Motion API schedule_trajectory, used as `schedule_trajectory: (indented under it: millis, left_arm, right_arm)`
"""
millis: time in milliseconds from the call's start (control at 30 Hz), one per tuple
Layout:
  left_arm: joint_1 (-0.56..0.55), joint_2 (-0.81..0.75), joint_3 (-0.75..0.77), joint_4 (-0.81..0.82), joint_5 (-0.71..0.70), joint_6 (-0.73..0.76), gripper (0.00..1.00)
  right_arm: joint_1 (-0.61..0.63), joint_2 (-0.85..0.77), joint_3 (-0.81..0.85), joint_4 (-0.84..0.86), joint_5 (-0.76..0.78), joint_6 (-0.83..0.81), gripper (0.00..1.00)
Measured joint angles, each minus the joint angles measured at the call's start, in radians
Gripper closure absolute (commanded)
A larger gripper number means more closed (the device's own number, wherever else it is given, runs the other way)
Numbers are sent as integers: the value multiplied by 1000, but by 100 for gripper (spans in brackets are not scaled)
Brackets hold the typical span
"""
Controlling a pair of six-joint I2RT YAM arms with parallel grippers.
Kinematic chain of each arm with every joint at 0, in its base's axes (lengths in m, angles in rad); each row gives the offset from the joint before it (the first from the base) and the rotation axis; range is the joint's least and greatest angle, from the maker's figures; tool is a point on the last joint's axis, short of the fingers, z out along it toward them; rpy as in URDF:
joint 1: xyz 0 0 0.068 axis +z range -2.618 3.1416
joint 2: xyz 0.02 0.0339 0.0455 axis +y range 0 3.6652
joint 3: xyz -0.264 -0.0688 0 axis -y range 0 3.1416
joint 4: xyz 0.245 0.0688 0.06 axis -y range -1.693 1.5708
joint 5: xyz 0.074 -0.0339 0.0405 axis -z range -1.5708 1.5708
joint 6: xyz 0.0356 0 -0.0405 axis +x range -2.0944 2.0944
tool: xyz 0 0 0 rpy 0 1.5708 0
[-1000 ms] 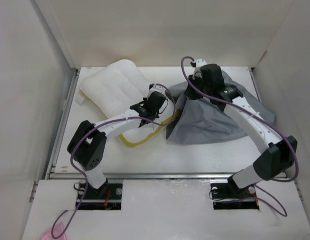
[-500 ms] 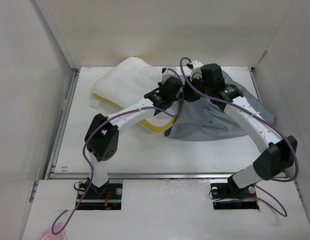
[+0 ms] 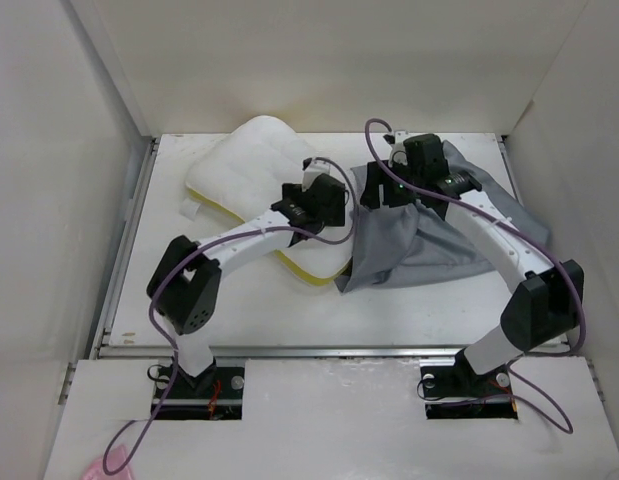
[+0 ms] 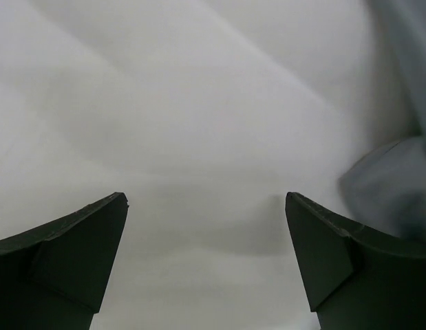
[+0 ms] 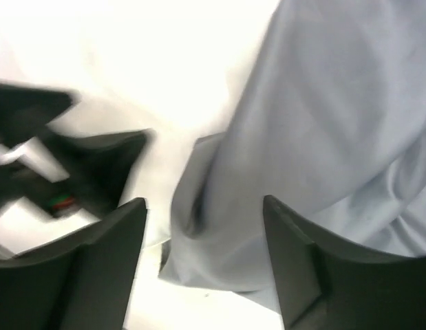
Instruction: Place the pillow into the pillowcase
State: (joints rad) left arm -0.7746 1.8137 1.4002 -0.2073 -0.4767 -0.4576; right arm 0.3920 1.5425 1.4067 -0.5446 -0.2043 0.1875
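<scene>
Pillowcase lies right of centre in the top view. Pillow lies upper left, its long axis running diagonally down-right to touch the grey edge. Left gripper, the nearer one, is over the pillow with fingers apart. Right gripper is over grey cloth, also apart. The top and wrist views show these gaps.

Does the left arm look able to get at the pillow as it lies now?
Probably yes. The left gripper hangs open right over the pillow, with nothing between it and the white fabric. The pillowcase shows only at the edge of the left wrist view.
</scene>
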Motion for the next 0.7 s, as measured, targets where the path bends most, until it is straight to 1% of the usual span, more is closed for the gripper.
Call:
schedule_trajectory:
  millis: [67, 100, 133, 233, 333, 467, 500, 533, 600, 633, 667, 700]
  left_arm:
    - [6, -77, -76, -33, -3, -5, 0]
    - [10, -116, -106, -51, -8, -8, 0]
    - [14, -160, -135, -75, -11, -20, 0]
    - [21, -223, -184, -100, -8, -39, 0]
    - [24, -227, -237, -100, 25, -45, 0]
    - [15, -159, -261, -84, 83, -34, 0]
    - [14, -140, -257, -72, 87, -29, 10]
    - [15, -122, -250, -64, 95, -26, 24]
    - [16, -93, -228, -58, 108, -16, 56]
    - [15, -79, -214, -50, 112, -5, 86]
    - [15, -70, -206, -42, 117, -5, 100]
    - [15, -62, -200, -30, 119, 4, 100]
  right_arm:
    - [-5, 3, -14, -1, 11, 3, 17]
    - [-5, 3, -20, -5, 14, 3, 15]
    - [-5, 3, -26, -6, 18, 2, 15]
    - [-5, -13, -65, -6, 36, 2, 15]
    - [-5, -60, -153, -10, 45, 7, 15]
    - [12, -132, -276, -29, 55, 34, 17]
    - [23, -144, -299, -29, 56, 44, 18]
    - [38, -151, -321, -29, 58, 53, 18]
    - [76, -150, -349, -21, 59, 75, 19]
    - [95, -141, -356, -8, 58, 83, 20]
    - [111, -126, -360, 7, 57, 91, 30]
    - [128, -103, -360, 33, 57, 101, 43]
